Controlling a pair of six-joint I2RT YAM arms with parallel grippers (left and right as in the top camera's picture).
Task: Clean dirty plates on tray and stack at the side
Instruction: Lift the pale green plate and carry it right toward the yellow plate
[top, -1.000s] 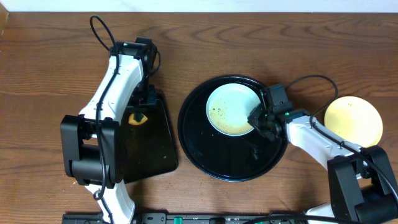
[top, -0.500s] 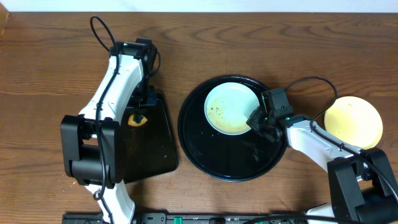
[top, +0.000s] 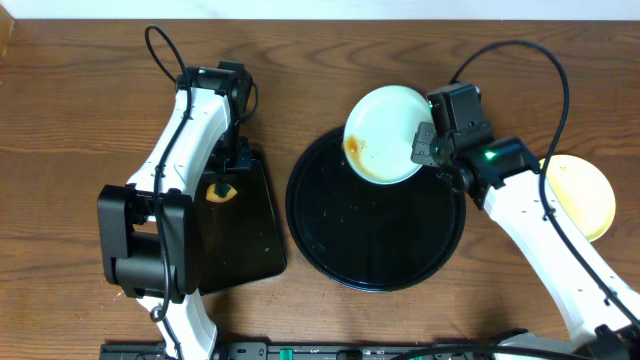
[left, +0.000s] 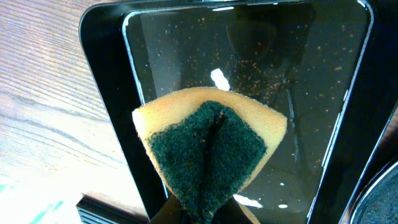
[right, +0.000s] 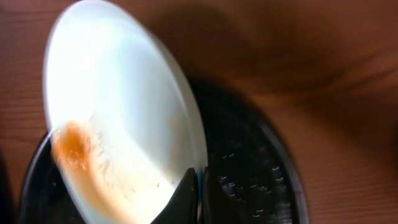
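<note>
My right gripper is shut on the rim of a pale light-blue plate and holds it lifted and tilted over the far edge of the round black tray. Brown-orange liquid pools at the plate's low left side; the right wrist view shows the plate pinched between the fingers. A pale yellow plate lies on the table at the right. My left gripper is shut on a yellow and green sponge above the rectangular black tray.
The rectangular black tray sits left of the round tray, speckled with crumbs. Cables arc over both arms. A dark strip runs along the table's front edge.
My right gripper has lifted the light-blue plate off the round tray and tilted it, moving it toward the far edge. The liquid ran to the low side. The left arm has not moved.
</note>
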